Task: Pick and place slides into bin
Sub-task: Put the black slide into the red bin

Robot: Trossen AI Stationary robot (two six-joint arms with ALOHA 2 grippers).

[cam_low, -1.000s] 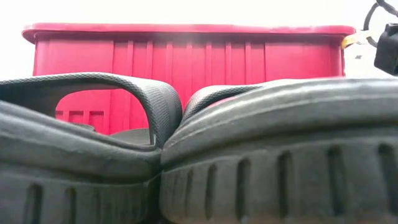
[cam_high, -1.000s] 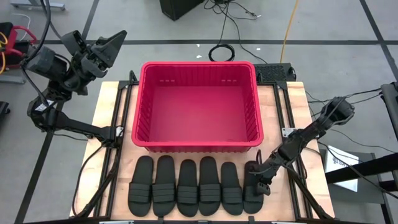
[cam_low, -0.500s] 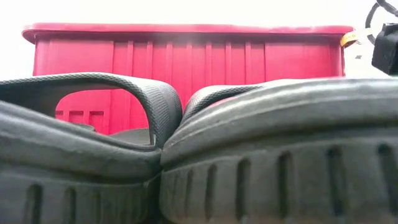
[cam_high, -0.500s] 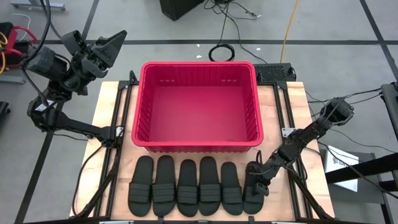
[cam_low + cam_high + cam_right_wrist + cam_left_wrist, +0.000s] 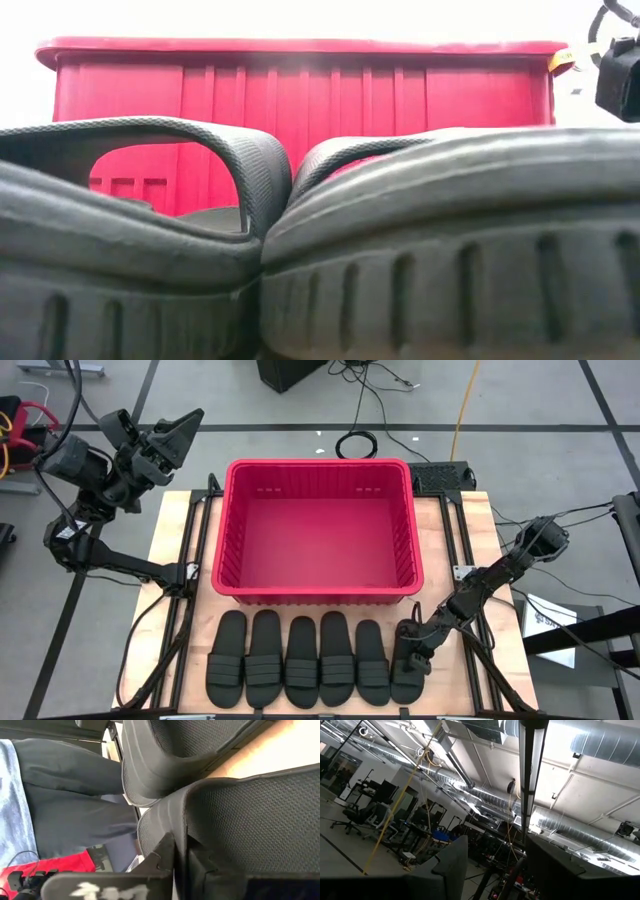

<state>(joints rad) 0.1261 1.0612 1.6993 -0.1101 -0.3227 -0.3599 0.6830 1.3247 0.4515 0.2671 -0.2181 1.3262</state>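
Gripping rightmost black ribbed-strap slide sandal [image 5: 407, 668], right claw [image 5: 412, 657] clamped on strap; next: lift, carry into empty red plastic bin [image 5: 318, 596]. Left claw [image 5: 160, 442] parked, open.

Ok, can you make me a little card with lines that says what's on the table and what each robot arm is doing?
Bin: large red plastic tub, nothing in it
Slides: six black rubber slide sandals in a row on the table's near edge, none in the tub
Right tool: shut on the strap of the rightmost sandal
Left tool: open, raised beyond the table's far left corner, holding nothing
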